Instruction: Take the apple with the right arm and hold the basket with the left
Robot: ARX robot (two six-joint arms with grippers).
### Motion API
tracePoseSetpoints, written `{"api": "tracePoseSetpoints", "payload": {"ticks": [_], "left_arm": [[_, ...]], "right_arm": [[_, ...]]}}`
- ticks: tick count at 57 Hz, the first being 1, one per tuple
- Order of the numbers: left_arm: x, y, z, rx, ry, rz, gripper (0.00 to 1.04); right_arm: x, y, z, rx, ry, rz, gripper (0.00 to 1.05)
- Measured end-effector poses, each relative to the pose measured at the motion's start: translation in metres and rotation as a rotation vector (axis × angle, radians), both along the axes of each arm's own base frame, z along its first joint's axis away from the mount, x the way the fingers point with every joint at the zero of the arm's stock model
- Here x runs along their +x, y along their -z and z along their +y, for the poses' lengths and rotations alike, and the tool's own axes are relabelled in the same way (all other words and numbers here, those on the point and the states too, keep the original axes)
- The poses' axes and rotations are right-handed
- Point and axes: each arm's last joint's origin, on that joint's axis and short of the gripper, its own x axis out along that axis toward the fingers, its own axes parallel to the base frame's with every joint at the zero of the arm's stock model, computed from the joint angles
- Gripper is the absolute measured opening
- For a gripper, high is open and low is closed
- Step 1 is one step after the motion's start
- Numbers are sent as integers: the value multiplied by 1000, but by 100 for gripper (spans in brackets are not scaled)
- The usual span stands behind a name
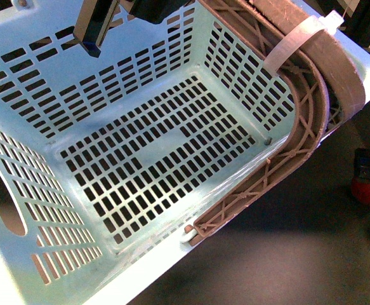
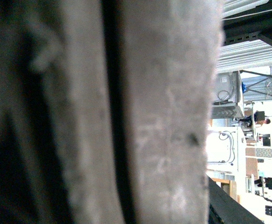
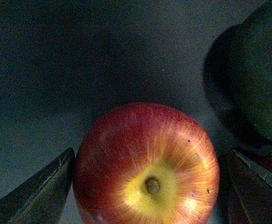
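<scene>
Your right end effector [image 3: 153, 154]: jaws apart, flanking apple [image 3: 145, 172] on worktop [image 3: 80, 70], right side, beside basket [image 1: 134, 279]; looks lined up for pinch. Left end effector [image 1: 96, 35] at tilted basket's far wall; clamped or not, cannot tell.

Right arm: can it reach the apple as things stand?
Probably yes. In the right wrist view the apple sits between the open fingers of the right gripper, nothing over it. A dark green fruit lies close beside one finger but apart from the apple.
</scene>
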Motion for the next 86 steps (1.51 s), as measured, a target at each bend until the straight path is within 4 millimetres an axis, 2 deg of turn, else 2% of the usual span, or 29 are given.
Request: {"api": "tracePoseSetpoints", "payload": {"ticks": [9, 19, 30, 38, 42, 52, 55, 63, 66, 72, 73, 77, 86], "left_arm": [[0, 0, 0, 0, 0, 0, 31], [0, 0, 0, 0, 0, 0, 31], [0, 0, 0, 0, 0, 0, 31], [0, 0, 0, 0, 0, 0, 31], [0, 0, 0, 0, 0, 0, 31], [0, 0, 0, 0, 0, 0, 31], [0, 0, 0, 0, 0, 0, 31], [0, 0, 0, 0, 0, 0, 31], [0, 0, 0, 0, 0, 0, 31], [0, 0, 0, 0, 0, 0, 31], [0, 0, 0, 0, 0, 0, 31], [0, 0, 0, 0, 0, 0, 31], [0, 0, 0, 0, 0, 0, 31]], "right_arm": [[2, 8, 2, 3, 3, 14, 96], [0, 11, 4, 6, 6, 23, 80], [-6, 8, 5, 17, 2, 20, 79], [-16, -4, 6, 20, -18, -4, 79], [-22, -25, 6, 17, -47, -57, 79], [-44, -124, 15, 37, -148, -302, 79], [-50, -139, 18, 42, -164, -339, 79], [-81, -210, 42, 74, -240, -518, 79], [-88, -228, 50, 84, -259, -567, 79], [-99, -255, 67, 95, -294, -646, 79], [-106, -265, 78, 109, -316, -680, 79], [-112, -275, 96, 135, -352, -715, 79], [-116, -276, 131, 176, -394, -722, 79]]}}
